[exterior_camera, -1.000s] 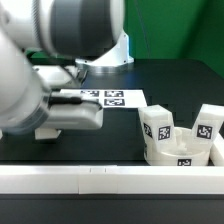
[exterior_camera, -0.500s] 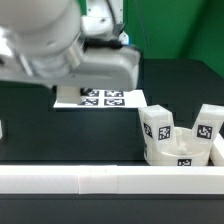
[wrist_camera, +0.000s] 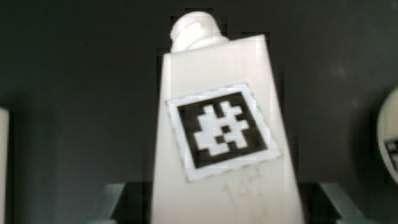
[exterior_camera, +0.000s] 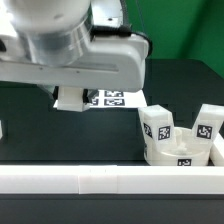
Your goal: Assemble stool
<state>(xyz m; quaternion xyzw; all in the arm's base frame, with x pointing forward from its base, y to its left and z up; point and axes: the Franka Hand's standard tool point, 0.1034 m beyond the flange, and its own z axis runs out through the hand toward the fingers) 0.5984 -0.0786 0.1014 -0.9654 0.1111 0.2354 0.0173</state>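
Observation:
In the wrist view a white stool leg [wrist_camera: 222, 100] with a square black-and-white tag fills the middle, its threaded tip pointing away from the camera. My gripper [wrist_camera: 228, 206] is shut on its near end, with one finger [wrist_camera: 125, 202] showing on each side. In the exterior view the arm's bulk covers the upper left, and only a white bit of the gripper [exterior_camera: 68, 98] or leg shows under the hand. The round seat [exterior_camera: 182, 155] lies at that view's lower right, apart from the gripper. Two tagged legs [exterior_camera: 157, 125] [exterior_camera: 208, 124] stand up from it.
The marker board [exterior_camera: 118, 98] lies flat on the black table behind the hand. A long white rail [exterior_camera: 100, 179] runs along the front edge, with the seat against it. A small white piece [exterior_camera: 2, 129] shows at the exterior view's left edge.
The arm has swung from the exterior view's left toward the middle and turned, so the hand now hangs over the marker board's left end. The seat and its two legs have not moved.

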